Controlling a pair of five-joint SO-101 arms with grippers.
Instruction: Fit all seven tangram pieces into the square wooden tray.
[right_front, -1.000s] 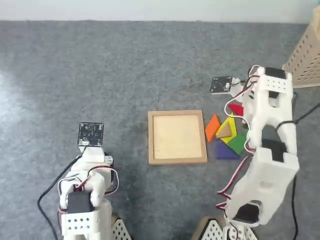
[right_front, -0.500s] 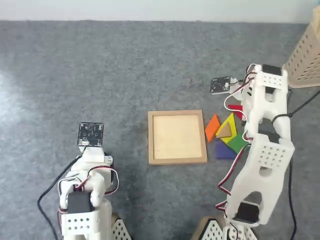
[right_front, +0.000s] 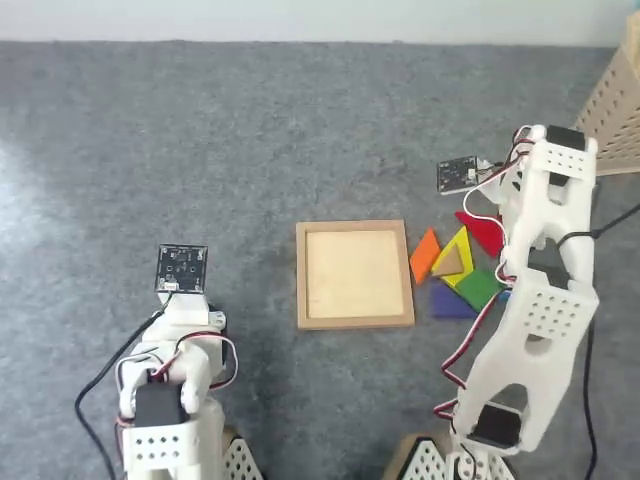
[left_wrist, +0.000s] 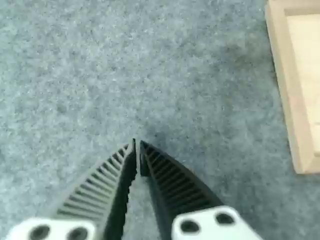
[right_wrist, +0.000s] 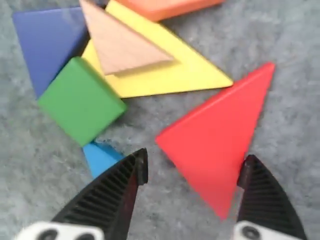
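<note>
High view has the square wooden tray (right_front: 301, 275) sitting mid-surface on the grey carpety surface (right_front: 200, 150), and all seven pieces are bunched just beside one side of it, outside the rim. Nearest the tray is the orange piece (right_front: 425, 256), then the yellow triangle (right_front: 464, 246) with the plain wooden triangle (right_front: 447, 262) lying on top of it. The green square (right_front: 478, 287) is pushed up against the yellow one, and the dark blue piece (right_front: 448, 302) is next to the green, close to the tray's corner. The red triangle (right_front: 484, 232) lies farther out from the tray than the yellow, with a thin gap between them.

Right wrist view: the right gripper (right_wrist: 195, 160) is spread wide, jaws on either side of the red triangle's narrow end, not pinching anything. A small light blue piece (right_wrist: 100, 156) peeks out by the green square.

On the tray's opposite side from the pieces, the left gripper (left_wrist: 136, 145) is clenched shut on nothing, low over bare carpet.
</note>
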